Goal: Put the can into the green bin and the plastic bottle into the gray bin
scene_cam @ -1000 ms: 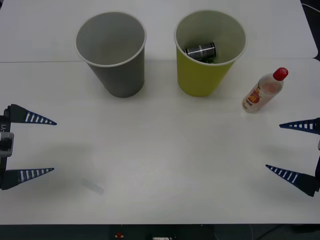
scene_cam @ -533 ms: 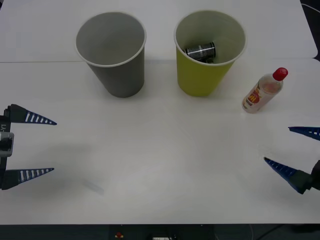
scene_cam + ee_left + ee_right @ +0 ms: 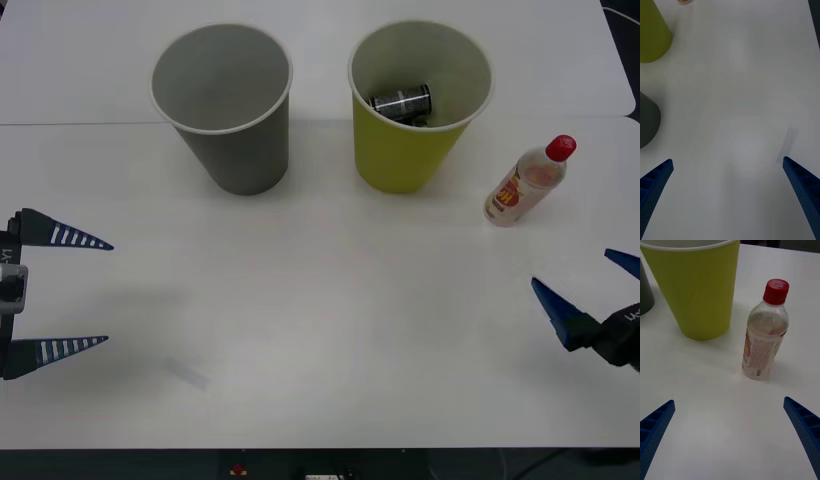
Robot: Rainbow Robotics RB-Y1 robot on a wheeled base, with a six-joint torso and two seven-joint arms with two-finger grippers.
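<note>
At the far left of the front view, the left gripper [image 3: 85,292] hovers well above the white table [image 3: 320,330], its two blue ribbed fingers spread wide and pointing toward the table's middle, nothing between them. It sits well apart from both bins.

Further along stands the gray bin [image 3: 222,105], upright on the table with its white rolled rim up; its inside looks bare. Just beside it, to the right, stands the green bin [image 3: 418,110], also upright. The can [image 3: 401,101] lies on its side at the bottom of the green bin, dark with a pale band.

To the right of the green bin, near but not touching it, the plastic bottle [image 3: 527,181] stands on the table with its red cap up. In the right wrist view the bottle [image 3: 764,342] is upright just beside the green bin's wall [image 3: 696,292].

At the right edge, the right gripper [image 3: 590,285] is angled up the table toward the bottle, fingers wide apart and empty. Its wrist view shows the two blue fingertips [image 3: 657,423] well short of the bottle, which stands between their lines, nearer the right-hand one.
</note>
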